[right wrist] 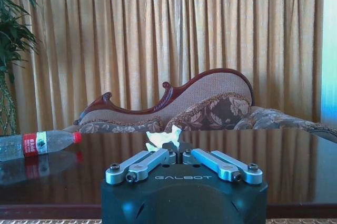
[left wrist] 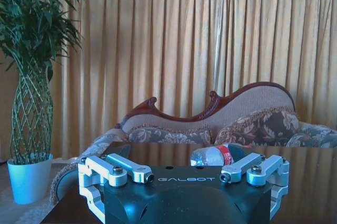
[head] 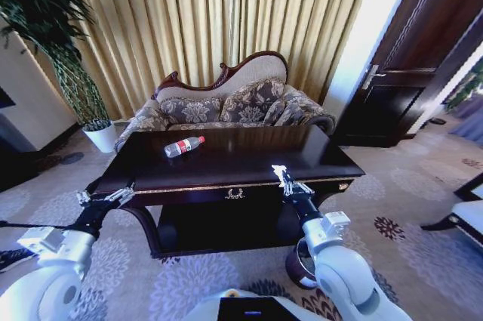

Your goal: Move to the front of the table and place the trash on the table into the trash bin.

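Right gripper (right wrist: 176, 156): your fingers are closed together on a crumpled white paper wad (right wrist: 164, 139), which sticks up just past the tips. In the head view this gripper (head: 282, 178) sits at the front edge of the table (head: 249, 156), right of the gold ornament (head: 235, 194), with the wad (head: 278, 171) pinched at its tip.

Left gripper (left wrist: 184, 176): your fingers (left wrist: 129, 168) stand wide apart with nothing between them. In the head view it (head: 106, 197) hangs just off the table's front left corner, well above the top.

The plastic bottle (head: 184, 146), red label and red cap, lies on its side on the tabletop, left of centre and toward the far edge. The left wrist view has it (left wrist: 215, 155) beyond the open fingers; the right wrist view has it (right wrist: 37, 143) well off to the side of the wad.

The trash bin (head: 299, 263) stands on the carpet near the table's front right leg, mostly hidden by your right arm.

Behind the table: floral sofa (head: 226, 106), curtains (head: 226, 11), potted plant (head: 100, 137).
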Robot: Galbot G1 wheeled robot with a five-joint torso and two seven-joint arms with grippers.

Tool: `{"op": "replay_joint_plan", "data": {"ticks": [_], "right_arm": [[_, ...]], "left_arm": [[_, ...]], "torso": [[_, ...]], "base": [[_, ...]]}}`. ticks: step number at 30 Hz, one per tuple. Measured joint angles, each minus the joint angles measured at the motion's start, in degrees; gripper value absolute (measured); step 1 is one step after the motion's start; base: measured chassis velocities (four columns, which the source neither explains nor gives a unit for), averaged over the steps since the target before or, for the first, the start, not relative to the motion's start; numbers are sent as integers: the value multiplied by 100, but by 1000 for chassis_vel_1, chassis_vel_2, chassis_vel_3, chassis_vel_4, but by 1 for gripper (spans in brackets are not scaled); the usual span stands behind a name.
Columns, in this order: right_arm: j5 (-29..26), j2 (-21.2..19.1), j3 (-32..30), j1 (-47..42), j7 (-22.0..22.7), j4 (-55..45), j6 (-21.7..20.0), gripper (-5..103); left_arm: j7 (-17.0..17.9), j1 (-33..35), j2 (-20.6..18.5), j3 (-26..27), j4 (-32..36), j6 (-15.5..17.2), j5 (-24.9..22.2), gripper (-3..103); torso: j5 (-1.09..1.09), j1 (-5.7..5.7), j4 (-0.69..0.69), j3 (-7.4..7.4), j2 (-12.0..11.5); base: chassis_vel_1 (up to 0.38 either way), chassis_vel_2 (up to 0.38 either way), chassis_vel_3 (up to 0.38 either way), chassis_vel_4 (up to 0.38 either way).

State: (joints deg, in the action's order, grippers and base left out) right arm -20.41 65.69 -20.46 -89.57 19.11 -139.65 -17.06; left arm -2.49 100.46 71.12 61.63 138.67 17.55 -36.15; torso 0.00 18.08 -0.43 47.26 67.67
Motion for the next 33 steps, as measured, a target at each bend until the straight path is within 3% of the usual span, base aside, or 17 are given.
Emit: {"op": "replay_joint_plan", "data": {"ticks": [11, 22, 33], "right_arm": [[-74, 44, -122, -88, -151, 293, 1, 1], [60, 258, -285, 684, -379, 3480, 285, 1], [327, 392, -551, 1413, -454, 5936, 472, 1]], "left_arm": [[-65, 63, 23, 35, -63, -236, -2, 100], [-101, 139, 108, 197, -48, -433, -162, 100], [-121, 269, 121, 374, 27, -507, -246, 100]], "torso": [[-1, 0, 0, -1, 0], [2, 1, 0, 0, -1], [0, 1, 0, 0, -1]], "base": [[24, -29, -30, 28], [0, 0, 0, 0], [0, 0, 0, 0]]}}
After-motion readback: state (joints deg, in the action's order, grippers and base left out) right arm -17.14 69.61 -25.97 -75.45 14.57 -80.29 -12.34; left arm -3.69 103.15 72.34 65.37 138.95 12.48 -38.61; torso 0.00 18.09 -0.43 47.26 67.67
